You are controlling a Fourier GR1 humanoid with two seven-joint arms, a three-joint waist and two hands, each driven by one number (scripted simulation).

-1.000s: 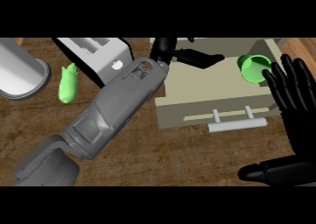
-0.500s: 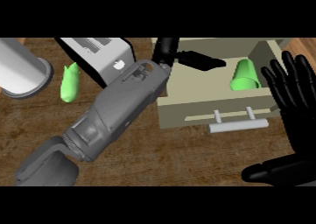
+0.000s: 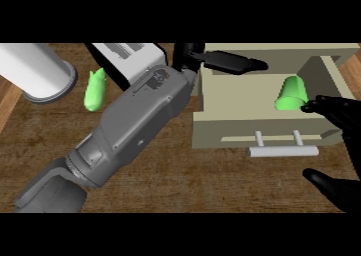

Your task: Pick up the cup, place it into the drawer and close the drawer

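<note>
The green cup lies on its side inside the open beige drawer, toward its right wall. My right hand comes in from the right edge, open, with its fingertips just beside the cup's lower end and its thumb apart, in front of the drawer. My left forearm crosses the counter from lower left. My left hand is open, fingers straight, over the drawer's back left corner, holding nothing.
The drawer's white bar handle sticks out at the front. A white cylinder lies at the upper left, a green elongated object beside it, and a white appliance behind my left arm. Wooden counter in front.
The cup has shifted toward the drawer's front and now lies lengthwise. My right hand has sunk to the right, leaving the view in part. The left arm has barely moved.
</note>
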